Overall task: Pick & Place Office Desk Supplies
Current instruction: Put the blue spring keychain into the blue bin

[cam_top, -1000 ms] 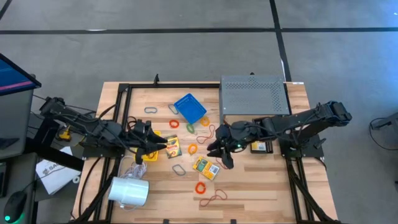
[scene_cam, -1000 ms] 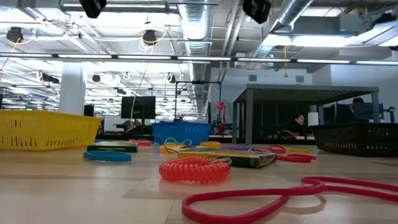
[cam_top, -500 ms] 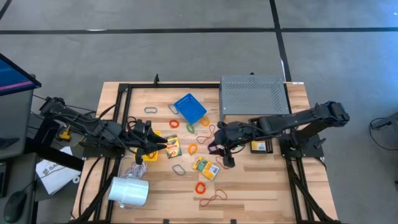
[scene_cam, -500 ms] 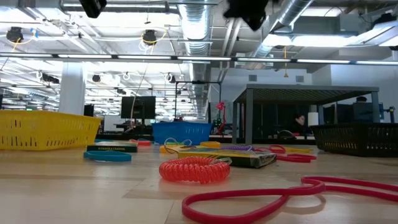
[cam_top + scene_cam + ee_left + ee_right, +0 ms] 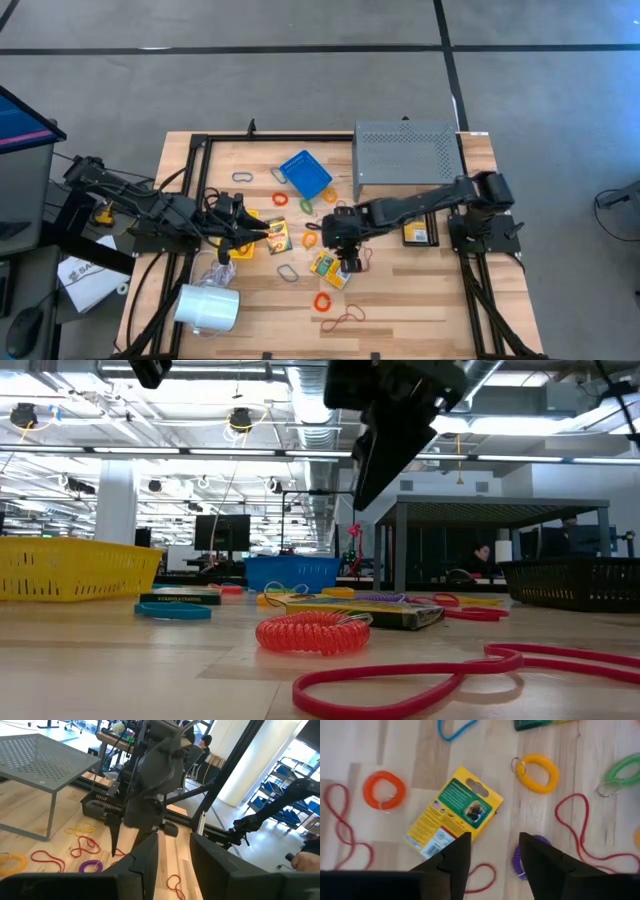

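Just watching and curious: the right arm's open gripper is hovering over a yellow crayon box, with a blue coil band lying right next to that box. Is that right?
Nearly. The right gripper is open above the yellow crayon box, but the coil band beside the box is orange, not blue. The right wrist view shows this; the high view also shows an orange band just below the box.

Grey perforated shelf (image 5: 407,151) at table's far edge, blue tray (image 5: 305,172) beside it, white cylinder (image 5: 208,306) near front-left corner
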